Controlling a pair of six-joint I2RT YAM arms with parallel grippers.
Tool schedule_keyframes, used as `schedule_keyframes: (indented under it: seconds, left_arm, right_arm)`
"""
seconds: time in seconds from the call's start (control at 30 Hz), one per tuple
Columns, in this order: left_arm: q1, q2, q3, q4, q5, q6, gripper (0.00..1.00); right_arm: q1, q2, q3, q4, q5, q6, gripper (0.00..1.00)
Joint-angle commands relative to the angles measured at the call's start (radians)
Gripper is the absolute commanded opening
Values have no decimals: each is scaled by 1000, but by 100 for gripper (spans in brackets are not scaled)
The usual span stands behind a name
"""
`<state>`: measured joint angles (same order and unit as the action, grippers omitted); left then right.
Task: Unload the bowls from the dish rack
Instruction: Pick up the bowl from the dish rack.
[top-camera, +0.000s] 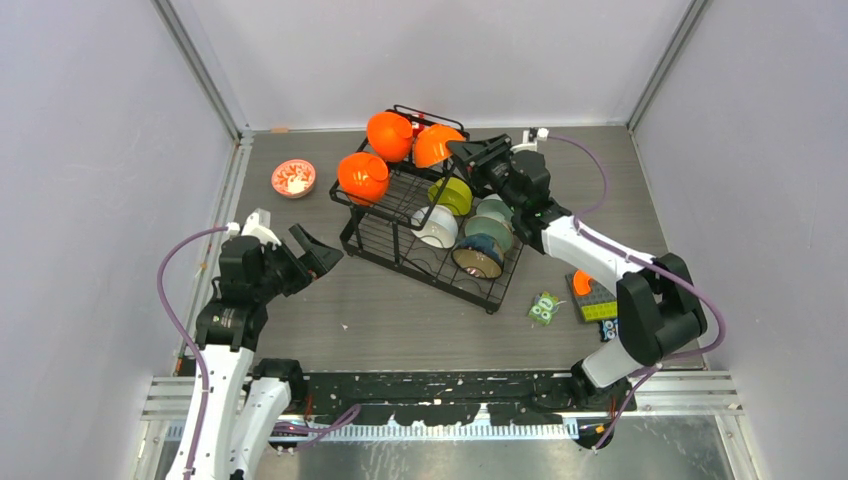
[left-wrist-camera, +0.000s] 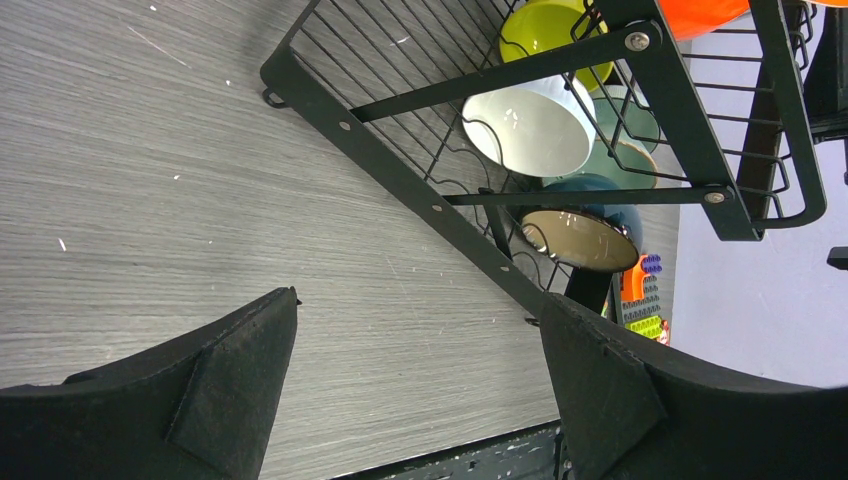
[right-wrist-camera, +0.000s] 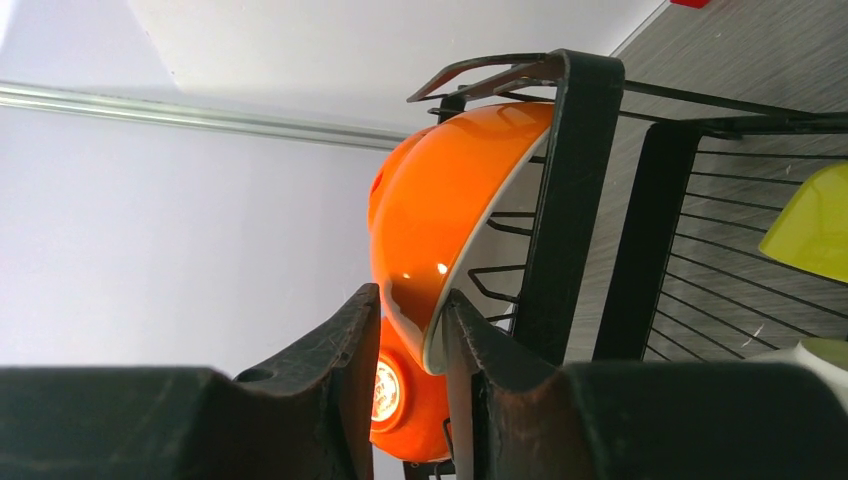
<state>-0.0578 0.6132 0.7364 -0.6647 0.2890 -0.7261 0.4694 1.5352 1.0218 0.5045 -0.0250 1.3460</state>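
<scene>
1 glossy orange bowl (right-wrist-camera: 450, 180) with right end effector (right-wrist-camera: 410, 300) closing on its rim.

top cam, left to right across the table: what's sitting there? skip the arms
red-patterned bowl → dish rack → owl card → toy block

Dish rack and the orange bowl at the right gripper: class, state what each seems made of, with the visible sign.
The dish rack looks like black-coated metal wire: thin rods, riveted flat bars. The orange bowl seems glazed ceramic or glossy plastic: sharp highlights, white inner face.
</scene>
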Motion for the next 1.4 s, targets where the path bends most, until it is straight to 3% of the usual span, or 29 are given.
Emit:
schedule_keyframes:
  seconds: [0.0, 0.47, 0.57, 0.73, 1.07, 1.37]
  left_arm:
    - [-2, -3, 16, 11, 15, -3, 92]
    - [-3, -7, 13, 12, 12, -2, 92]
    - [-2, -8, 11, 11, 11, -1, 92]
    - [-2, -8, 11, 11, 9, 0, 92]
    - [-3, -16, 18, -6, -4, 9, 92]
    - [-2, -15, 38, -13, -5, 14, 92]
  right_arm:
    - [-3, 14, 26, 87, 17, 22, 34]
    - [-2, 36, 2, 158, 10, 28, 25]
    - [-2, 40, 1, 170, 4, 27, 19]
    - [-2, 55, 9, 207, -13, 25, 1]
    - [-4, 133, 33, 386, -86, 60, 1]
    - [-4, 118, 49, 411, -117, 37, 1]
